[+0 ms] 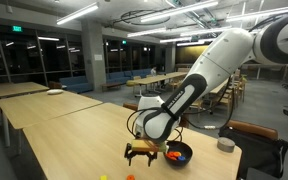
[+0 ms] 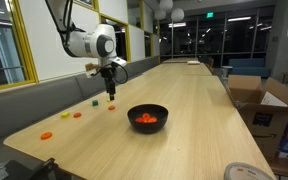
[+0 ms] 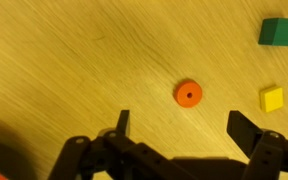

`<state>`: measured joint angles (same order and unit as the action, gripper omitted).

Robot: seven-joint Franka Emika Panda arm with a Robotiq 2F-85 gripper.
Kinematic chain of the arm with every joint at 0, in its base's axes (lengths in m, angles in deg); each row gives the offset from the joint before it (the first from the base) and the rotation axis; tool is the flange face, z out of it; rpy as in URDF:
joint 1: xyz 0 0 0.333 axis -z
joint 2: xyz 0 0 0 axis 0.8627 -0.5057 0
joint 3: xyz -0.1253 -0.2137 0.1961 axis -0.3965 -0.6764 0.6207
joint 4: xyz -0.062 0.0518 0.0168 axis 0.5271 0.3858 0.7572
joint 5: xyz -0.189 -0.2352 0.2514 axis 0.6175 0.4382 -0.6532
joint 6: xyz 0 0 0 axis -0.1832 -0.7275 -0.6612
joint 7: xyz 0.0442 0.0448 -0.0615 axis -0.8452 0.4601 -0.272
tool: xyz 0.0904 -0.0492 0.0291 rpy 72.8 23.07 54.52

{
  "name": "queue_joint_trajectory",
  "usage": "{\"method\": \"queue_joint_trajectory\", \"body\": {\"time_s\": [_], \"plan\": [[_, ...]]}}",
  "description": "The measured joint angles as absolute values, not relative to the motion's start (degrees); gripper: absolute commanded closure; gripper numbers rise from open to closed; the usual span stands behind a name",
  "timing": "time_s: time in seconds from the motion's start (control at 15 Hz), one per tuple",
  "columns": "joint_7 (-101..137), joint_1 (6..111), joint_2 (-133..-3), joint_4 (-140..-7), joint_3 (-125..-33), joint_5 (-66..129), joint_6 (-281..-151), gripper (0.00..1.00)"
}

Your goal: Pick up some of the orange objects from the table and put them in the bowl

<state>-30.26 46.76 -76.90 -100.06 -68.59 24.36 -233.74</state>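
orange disc (image 3: 187, 94) flat on table (image 3: 64, 60), just past the empty, wide-open gripper (image 3: 184, 128), yellow cube (image 3: 272, 98) and green cube (image 3: 280, 31) to its right, more orange pieces (image 2: 66, 116) left of black bowl (image 2: 149, 127), orange and blue bits inside

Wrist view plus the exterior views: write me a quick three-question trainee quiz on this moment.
1. True or false: the pincer is holding an orange piece.
2. In the wrist view, which piece lies ahead of the gap between the pincer's fingers? A) green block B) orange disc C) yellow cube
3. What colour are the pieces inside the black bowl?
Key: 1 false, it is open and empty; 2 B; 3 orange and blue.
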Motion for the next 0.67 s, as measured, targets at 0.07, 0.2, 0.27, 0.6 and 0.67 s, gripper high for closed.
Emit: {"method": "queue_joint_trajectory", "body": {"time_s": [0.07,0.2,0.27,0.6,0.67], "plan": [[-29.6,46.8,-78.4,-98.8,-68.6,24.2,-232.9,0.0],[-28.5,46.8,-81.2,-95.9,-68.8,24.2,-230.8,0.0],[-28.0,46.8,-82.6,-94.3,-69.0,24.2,-229.6,0.0],[-26.1,46.5,-87.5,-87.4,-70.0,24.2,-224.1,0.0],[-25.8,46.4,-88.1,-86.3,-70.2,24.2,-223.2,0.0]]}}
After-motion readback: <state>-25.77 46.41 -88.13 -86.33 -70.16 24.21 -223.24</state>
